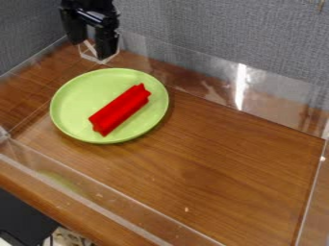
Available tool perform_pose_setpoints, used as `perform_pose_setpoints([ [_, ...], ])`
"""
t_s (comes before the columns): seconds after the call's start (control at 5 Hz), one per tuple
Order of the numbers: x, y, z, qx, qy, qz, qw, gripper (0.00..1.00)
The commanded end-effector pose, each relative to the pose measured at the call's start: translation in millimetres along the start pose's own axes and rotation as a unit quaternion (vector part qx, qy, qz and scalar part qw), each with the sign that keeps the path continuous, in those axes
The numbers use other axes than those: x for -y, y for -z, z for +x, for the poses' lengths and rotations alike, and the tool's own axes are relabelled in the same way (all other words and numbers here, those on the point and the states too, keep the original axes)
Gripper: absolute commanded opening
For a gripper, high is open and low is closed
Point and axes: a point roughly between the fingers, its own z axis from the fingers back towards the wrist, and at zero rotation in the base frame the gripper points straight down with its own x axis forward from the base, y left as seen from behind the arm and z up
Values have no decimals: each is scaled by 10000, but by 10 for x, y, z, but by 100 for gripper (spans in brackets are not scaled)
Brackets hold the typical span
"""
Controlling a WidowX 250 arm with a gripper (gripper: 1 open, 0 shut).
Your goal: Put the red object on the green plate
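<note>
A polished wooden table (pixel 218 163), fenced by low clear acrylic walls (pixel 238 85), carries a round green plate (pixel 77 96) toward ten o'clock of its surface, the rest of the brown grain lying bare out to the four o'clock corner.
</note>
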Motion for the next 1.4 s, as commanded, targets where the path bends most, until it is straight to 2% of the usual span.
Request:
perform_pose_setpoints([
  [0.0,-120,-27,-34,133,89,43,9999,100],
  [0.4,198,111,78,28,7,-121,9999,100],
  [0.6,282,95,155,19,-71,-70,9999,100],
  [0.8,257,69,215,46,98,-26,9999,100],
  [1.0,242,55,236,56,257,26,9997,100],
  [1.2,182,61,169,52,279,65,9996,100],
])
